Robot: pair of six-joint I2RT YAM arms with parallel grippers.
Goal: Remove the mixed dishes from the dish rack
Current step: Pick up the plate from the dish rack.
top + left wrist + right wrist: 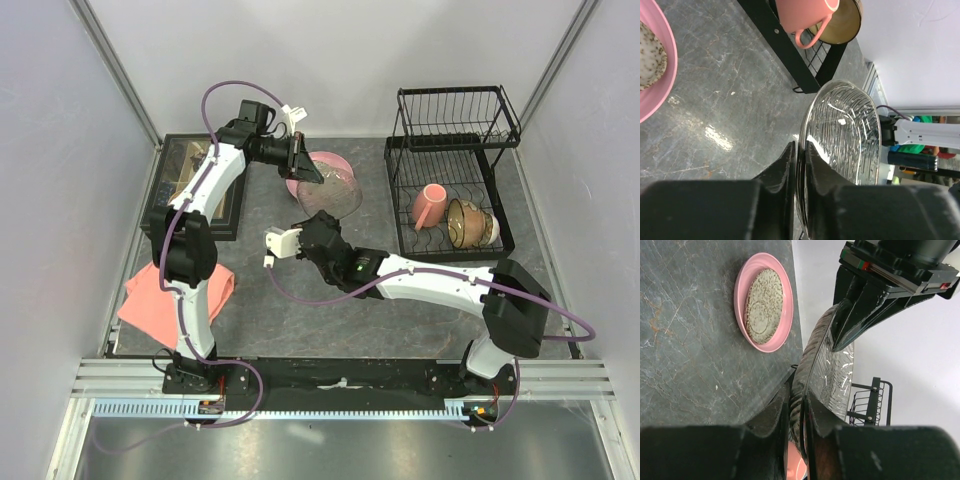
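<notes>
- Top view: the salmon mug (428, 206) and the amber bowl (467, 222) sit in the black wire dish rack (455, 118), far right. The pink plate (337, 160) is out on the marbled grey tabletop (330, 330).
- Left wrist: my left jaws pinch the rim of a clear ribbed glass plate (840, 130), held on edge.
- Right wrist: my right jaws clamp its other rim. The speckled plate (763, 301) lies nested in the glossy pink one. I judge mug and bowl remain.
</notes>
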